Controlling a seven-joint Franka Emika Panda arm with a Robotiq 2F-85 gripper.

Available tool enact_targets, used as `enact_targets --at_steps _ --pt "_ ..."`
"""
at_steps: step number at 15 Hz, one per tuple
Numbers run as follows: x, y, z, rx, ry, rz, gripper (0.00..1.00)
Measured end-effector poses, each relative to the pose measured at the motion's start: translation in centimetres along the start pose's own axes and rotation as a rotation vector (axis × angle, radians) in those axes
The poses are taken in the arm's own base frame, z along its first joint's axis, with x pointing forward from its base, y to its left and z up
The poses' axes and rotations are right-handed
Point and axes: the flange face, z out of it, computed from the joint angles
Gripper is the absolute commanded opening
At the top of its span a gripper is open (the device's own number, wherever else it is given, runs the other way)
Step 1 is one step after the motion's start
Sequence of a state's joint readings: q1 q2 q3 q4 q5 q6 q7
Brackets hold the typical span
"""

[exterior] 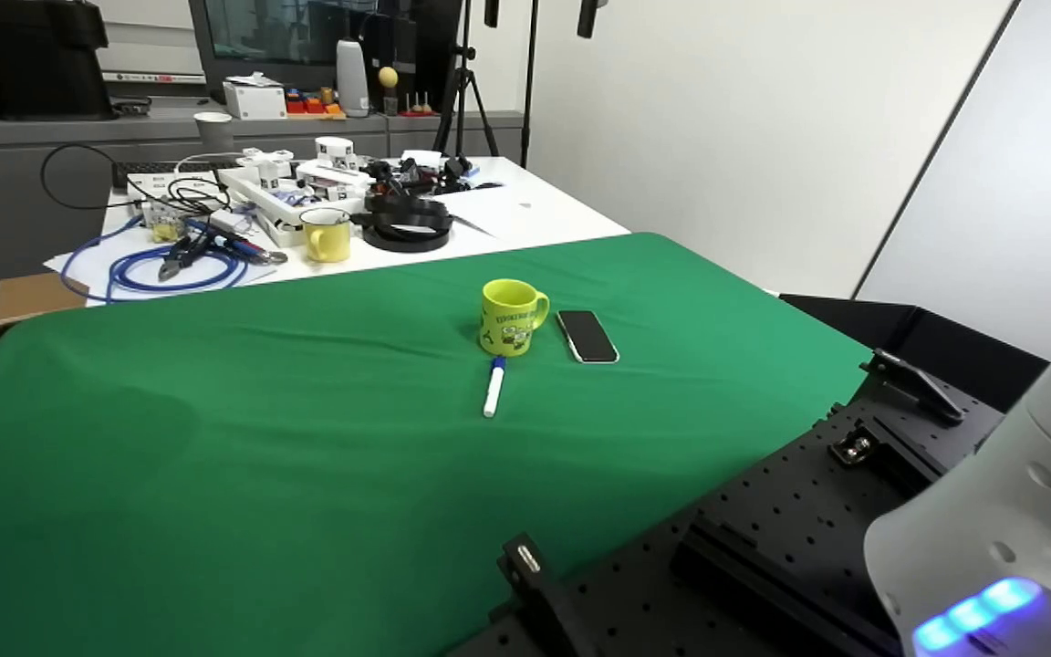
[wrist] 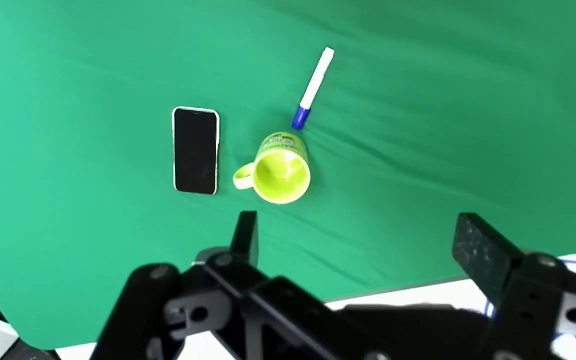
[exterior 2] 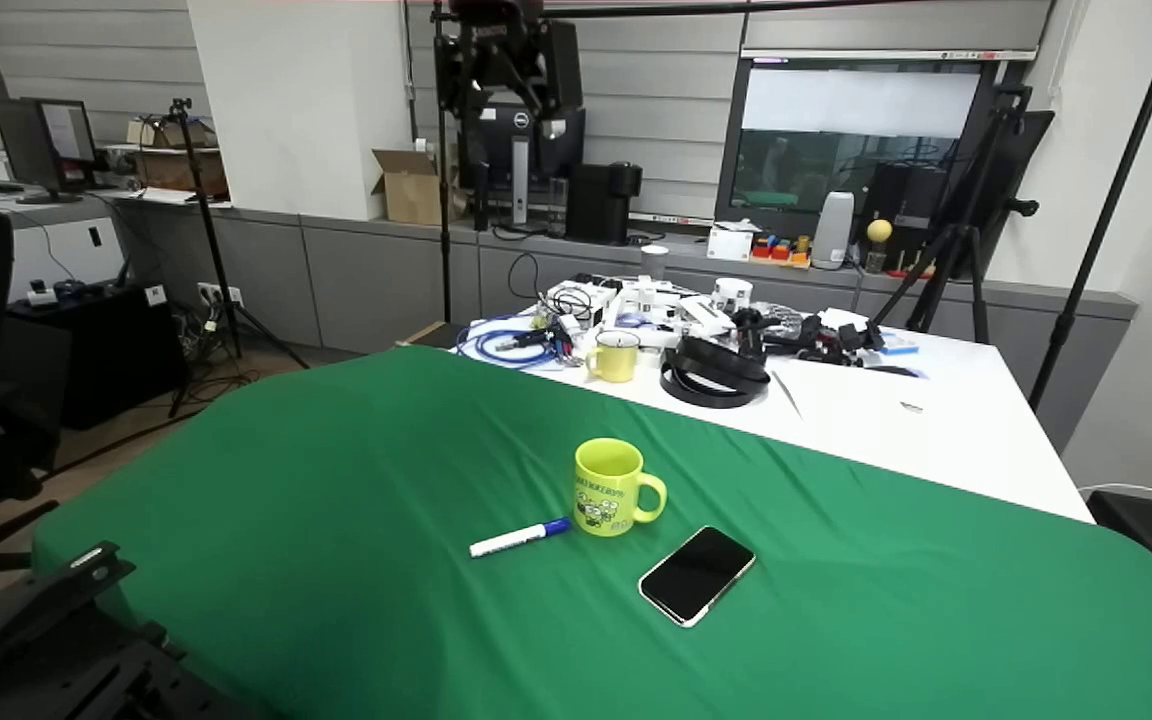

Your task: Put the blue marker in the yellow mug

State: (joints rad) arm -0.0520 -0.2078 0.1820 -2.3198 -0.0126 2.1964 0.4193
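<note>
Jaws spread wide on end effector (wrist: 359,239), hanging high above green tabletop (exterior: 306,456)! And there's blue marker (wrist: 312,87), lying flat, outside yellow mug (exterior 2: 603,497), blue cap just beside mug's base; contact hard to call. Mug stands upright, handle toward dark-screened phone (exterior 2: 697,576), which lies near, face up.
</note>
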Motion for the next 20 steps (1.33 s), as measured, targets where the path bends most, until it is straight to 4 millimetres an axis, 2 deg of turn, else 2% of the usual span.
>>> enact_targets --at_steps 3,6,15,17,20 --pt "3.0 -1.5 2.5 -0.006 0.014 0.147 1.00" --pt "3.9 -3.1 4.8 -0.020 -0.019 0.209 1.00" --pt "4.3 -3.3 5.1 -0.022 -0.024 0.217 1.00" --pt "4.0 -3.1 6.9 -0.022 -0.029 0.227 1.00" --pt "3.5 -2.4 11.1 0.019 -0.001 0.303 1.00"
